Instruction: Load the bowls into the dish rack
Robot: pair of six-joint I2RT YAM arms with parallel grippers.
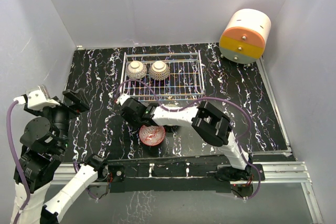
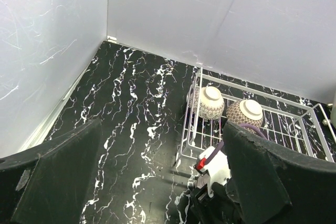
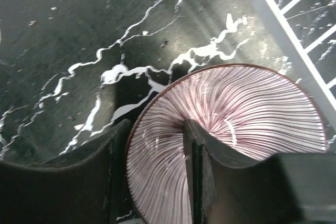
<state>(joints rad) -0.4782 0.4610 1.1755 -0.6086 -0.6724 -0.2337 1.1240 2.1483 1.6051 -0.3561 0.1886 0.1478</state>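
A red-striped bowl (image 1: 153, 136) sits on the black marble table in front of the white wire dish rack (image 1: 184, 91). My right gripper (image 1: 143, 124) is open astride its back-left rim; in the right wrist view one finger (image 3: 197, 156) is inside the bowl (image 3: 247, 108), the other outside, and the gripper (image 3: 156, 124) has the rim between its jaws. Two brown-and-white bowls (image 1: 136, 70) (image 1: 159, 70) lie upside down in the rack's left end. My left gripper (image 1: 79, 100) is open, empty and raised at the far left. A pale bowl shows partly from under my right arm, just in front of the rack.
A round orange-and-cream drawer unit (image 1: 244, 36) stands at the back right. White walls close in the table on three sides. The rack's front edge runs behind the red bowl, with a gap between them. The left wrist view shows the rack (image 2: 247, 85) and my right wrist (image 2: 215, 169).
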